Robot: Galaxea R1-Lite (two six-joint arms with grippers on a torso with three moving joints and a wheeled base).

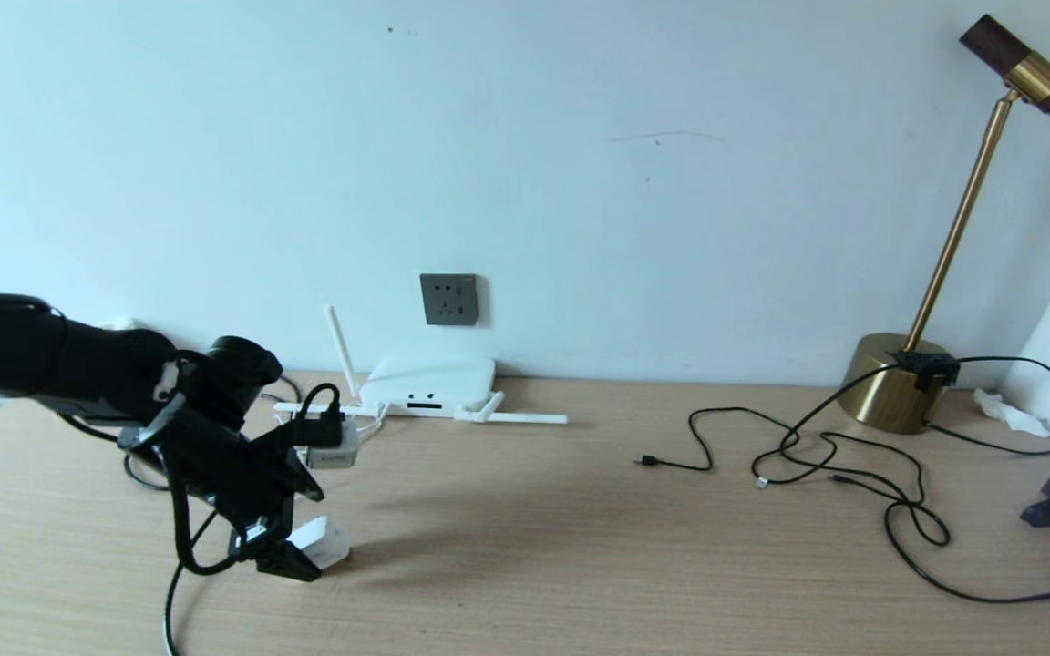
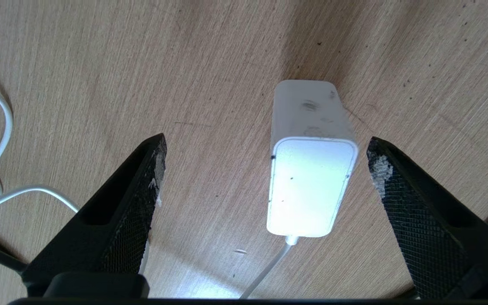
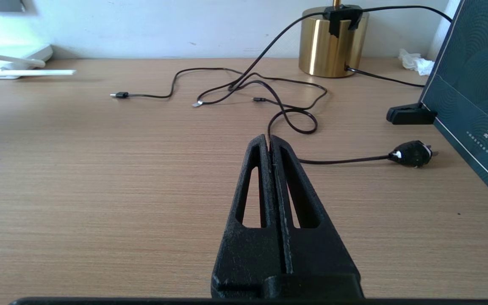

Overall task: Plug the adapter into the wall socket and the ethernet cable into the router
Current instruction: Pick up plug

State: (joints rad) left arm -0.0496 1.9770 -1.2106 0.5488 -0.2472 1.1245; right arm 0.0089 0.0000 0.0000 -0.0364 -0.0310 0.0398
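Brass lamp (image 1: 894,392); thin black cables (image 1: 853,465)

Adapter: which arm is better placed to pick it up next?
The left. Its claw hangs open right over the adapter on the desk, one finger on each side, not touching. The right claw is shut, low over bare desk near the lamp cables, away from the adapter.

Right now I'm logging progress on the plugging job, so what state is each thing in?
Small white cube-shaped adapter: lying on the wooden desk, unplugged, between the open jaws, ungripped.
Dark grey square wall socket: nothing plugged in.
Flat white router: by the wall, one antenna up, one flat.
Left gripper: open over the adapter.
Right gripper: shut, empty.
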